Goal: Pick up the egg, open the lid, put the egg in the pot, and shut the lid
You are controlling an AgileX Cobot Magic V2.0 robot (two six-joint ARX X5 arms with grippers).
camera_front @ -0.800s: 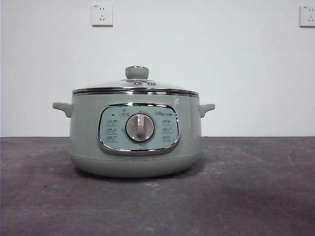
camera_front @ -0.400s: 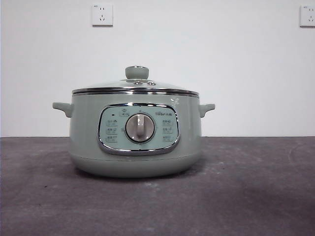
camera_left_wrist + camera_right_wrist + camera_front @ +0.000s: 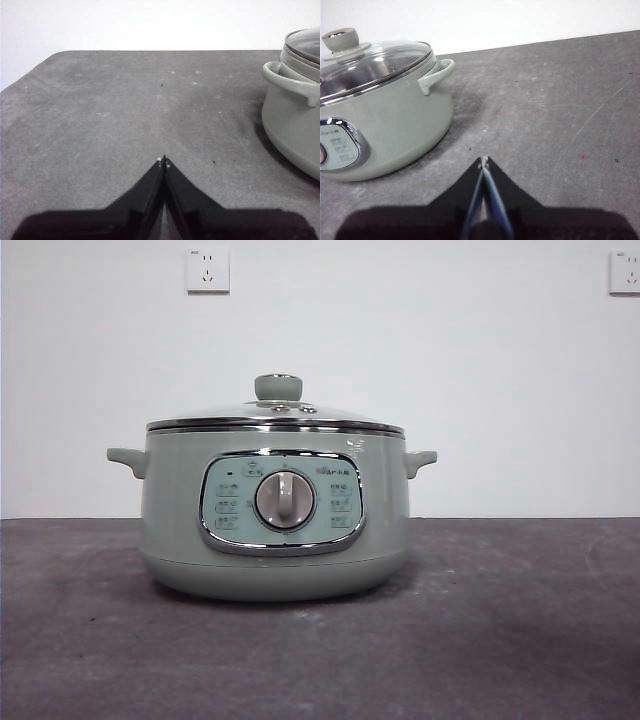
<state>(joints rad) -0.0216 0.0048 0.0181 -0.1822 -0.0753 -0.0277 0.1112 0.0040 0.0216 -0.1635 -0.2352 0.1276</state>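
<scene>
The pale green pot (image 3: pixel 275 530) stands on the grey table with its control panel and dial facing the front view. The glass lid (image 3: pixel 275 417) with its green knob (image 3: pixel 278 387) sits closed on it. The pot also shows in the left wrist view (image 3: pixel 295 125) and in the right wrist view (image 3: pixel 380 120), lid (image 3: pixel 370 62) on. The egg is out of view. My left gripper (image 3: pixel 163 161) is shut and empty over bare table beside the pot. My right gripper (image 3: pixel 483 161) is shut and empty on the pot's other side. Neither arm shows in the front view.
The grey table (image 3: pixel 500 640) ends at a white wall with two power sockets (image 3: pixel 207 270). The table's far edge and a rounded corner (image 3: pixel 55 55) show in the left wrist view.
</scene>
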